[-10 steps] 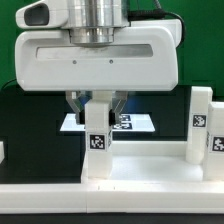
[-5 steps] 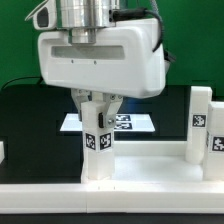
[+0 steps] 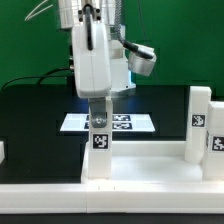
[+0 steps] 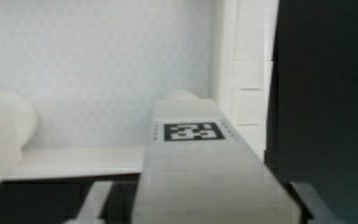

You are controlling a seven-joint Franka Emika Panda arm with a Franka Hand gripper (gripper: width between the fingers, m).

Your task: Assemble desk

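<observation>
Pincer (image 3: pixel 99 105) grips upright leg (image 3: pixel 99 150)

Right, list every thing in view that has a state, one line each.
hand: closed around the top of the left leg.
left leg: upright on the tabletop, gripped at its upper end.
two right legs: upright at the exterior view's right, untouched.
tabletop: lying flat, rim up, legs standing in it.
marker board: flat on the black table behind.

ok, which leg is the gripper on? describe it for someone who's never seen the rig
Find the white tabletop in front. Three tagged white legs stand on it; take the leg on the exterior view's left, directly under the gripper. The other two legs stand free at the right.
</observation>
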